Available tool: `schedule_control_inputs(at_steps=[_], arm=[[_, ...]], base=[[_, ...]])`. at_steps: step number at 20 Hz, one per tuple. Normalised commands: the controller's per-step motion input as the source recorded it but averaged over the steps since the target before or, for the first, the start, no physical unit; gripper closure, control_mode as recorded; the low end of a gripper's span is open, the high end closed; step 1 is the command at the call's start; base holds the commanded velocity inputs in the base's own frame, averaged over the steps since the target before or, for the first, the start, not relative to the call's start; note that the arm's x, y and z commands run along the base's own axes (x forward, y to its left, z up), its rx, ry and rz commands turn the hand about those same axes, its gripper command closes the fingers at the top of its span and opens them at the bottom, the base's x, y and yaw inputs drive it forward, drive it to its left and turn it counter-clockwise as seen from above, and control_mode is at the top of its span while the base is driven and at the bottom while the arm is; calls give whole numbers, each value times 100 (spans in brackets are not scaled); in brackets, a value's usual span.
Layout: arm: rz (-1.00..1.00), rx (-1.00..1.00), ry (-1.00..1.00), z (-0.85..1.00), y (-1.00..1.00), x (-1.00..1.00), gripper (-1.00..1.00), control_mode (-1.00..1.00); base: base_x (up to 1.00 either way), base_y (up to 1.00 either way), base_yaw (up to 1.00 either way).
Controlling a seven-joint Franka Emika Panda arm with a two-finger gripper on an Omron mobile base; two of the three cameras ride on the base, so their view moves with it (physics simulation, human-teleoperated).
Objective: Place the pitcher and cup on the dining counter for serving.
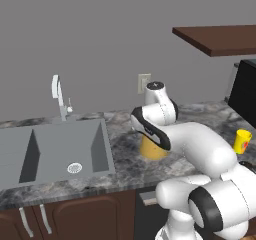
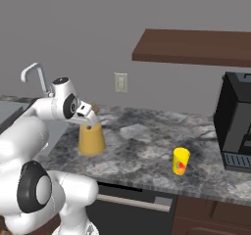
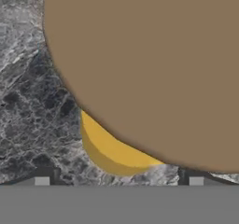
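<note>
1. Directly under our hand camera we see the pitcher's (image 3: 154, 69) flat brown lid, an orange-yellow crescent of its body showing below.
2. Our gripper (image 3: 119, 178) stands wide open beside that lid, holding nothing.
3. We see the pitcher (image 2: 91, 138) upright on the marbled worktop (image 2: 142, 153), between the sink (image 1: 55, 149) and the cup (image 2: 180, 161).
4. Our cup stands near the worktop's front edge, well apart from the pitcher.

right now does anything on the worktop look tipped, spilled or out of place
Nothing stands out. The pitcher stands upright on the worktop with its lid on, and the cup stands upright farther along, apart from it. No spill shows on the stone. The open tool sits beside the lid, holding nothing.
</note>
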Motion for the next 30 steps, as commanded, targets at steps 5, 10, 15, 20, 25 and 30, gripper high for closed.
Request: schedule_control_inputs(at_steps=[5, 10, 15, 20, 25, 30], arm=[[-1, -5, -7, -33, -3, 12, -100, -100], [0, -1, -4, -21, -1, 1, 100, -100], [0, 0, 0, 0, 0, 0, 100, -100], [0, 0, -3, 0, 0, -20, 100, -100], [0, 0, -14, 12, 0, -35, 100, -100], [0, 0, -15, 49, 0, -30, 100, -100]], base=[[0, 0, 0], [0, 0, 0], [0, 0, 0], [0, 0, 0], [0, 0, 0], [0, 0, 0]])
